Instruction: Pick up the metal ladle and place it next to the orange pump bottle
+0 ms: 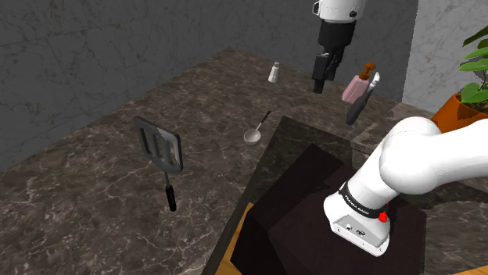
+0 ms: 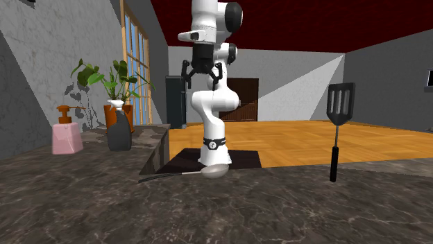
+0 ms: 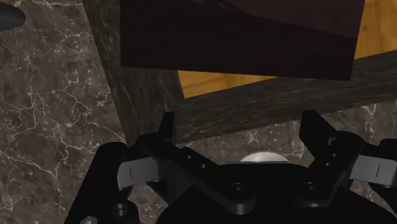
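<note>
The ladle (image 1: 252, 134) lies on the dark marble counter (image 1: 94, 195), its grey bowl toward the stand and its thin dark handle pointing away. It lies flat near the counter's edge (image 2: 214, 170). The pump bottle (image 1: 357, 87) has a pink body and an orange-brown pump, and stands at the counter's far end (image 2: 67, 132). My gripper (image 1: 319, 84) hangs high above the counter, between ladle and bottle, open and holding nothing (image 2: 202, 76). In the wrist view the fingers (image 3: 167, 127) stand wide apart, with a pale rounded shape (image 3: 261, 156), probably the ladle's bowl, low between them.
A black slotted spatula (image 1: 159, 148) stands upright on the counter at the shoulder view's left. A small white shaker (image 1: 274, 73) sits near the wall. A dark spray bottle (image 1: 361, 101) leans beside the pump bottle. A potted plant (image 1: 469, 86) stands behind it.
</note>
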You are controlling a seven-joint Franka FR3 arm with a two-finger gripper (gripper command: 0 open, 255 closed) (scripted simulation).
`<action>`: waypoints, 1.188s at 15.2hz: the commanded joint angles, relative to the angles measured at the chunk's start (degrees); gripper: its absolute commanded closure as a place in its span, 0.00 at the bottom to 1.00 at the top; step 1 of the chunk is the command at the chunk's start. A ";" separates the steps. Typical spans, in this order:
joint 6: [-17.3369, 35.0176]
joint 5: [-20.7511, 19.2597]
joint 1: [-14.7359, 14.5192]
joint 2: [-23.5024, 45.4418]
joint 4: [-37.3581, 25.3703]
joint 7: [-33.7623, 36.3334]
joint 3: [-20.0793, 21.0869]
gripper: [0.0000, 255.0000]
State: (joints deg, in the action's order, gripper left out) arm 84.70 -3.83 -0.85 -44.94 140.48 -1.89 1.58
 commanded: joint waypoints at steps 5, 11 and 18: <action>9.72 4.28 3.29 2.58 5.06 12.22 2.26 0.00; 26.10 9.73 7.89 9.46 10.48 29.26 5.65 0.00; 46.81 14.29 13.31 21.70 13.27 47.82 9.28 0.00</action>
State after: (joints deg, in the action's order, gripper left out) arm 127.74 9.92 11.51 -25.53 153.43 43.14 10.44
